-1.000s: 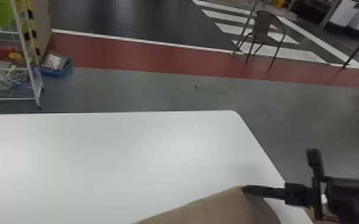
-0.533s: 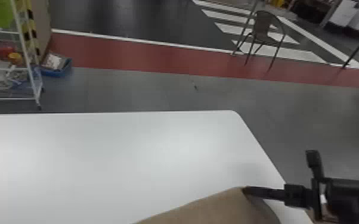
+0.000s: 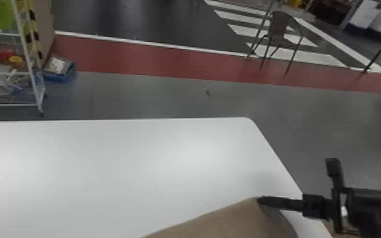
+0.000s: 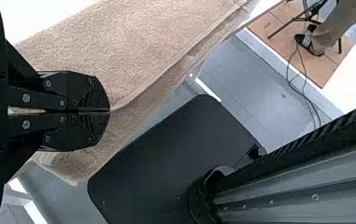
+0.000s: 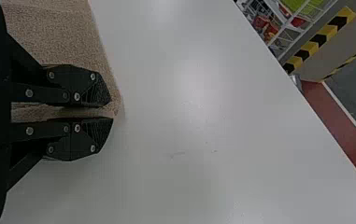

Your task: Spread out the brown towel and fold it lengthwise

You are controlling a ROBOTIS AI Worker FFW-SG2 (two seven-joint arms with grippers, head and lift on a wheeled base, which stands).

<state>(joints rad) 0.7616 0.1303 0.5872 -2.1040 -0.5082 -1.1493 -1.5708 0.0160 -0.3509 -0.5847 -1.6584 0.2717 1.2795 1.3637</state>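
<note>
Black jaws pinch the brown towel (image 3: 231, 221): the left gripper's (image 4: 109, 111) closed tight at its edge, the right gripper's (image 3: 259, 200) narrowly parted around a corner. Outward, it spreads over the white table (image 3: 120, 164).

From my station I have the table (image 3: 104, 164) across the near part of the head view, running off its left side. The towel (image 3: 215, 221) lies on it, toward my near right, and part of it hangs over the table's edge in the left wrist view. The left gripper (image 4: 109, 111) is at the towel's edge; the right gripper (image 3: 259, 200) comes in from the right, the towel's far corner between its fingers. Behind the table at far left I see a wire rack (image 3: 28, 41) with containers (image 3: 1, 52) on it, and a crate (image 3: 61, 76) on the floor just to its right. A chair (image 3: 278, 31) stands farther back, to the right.
</note>
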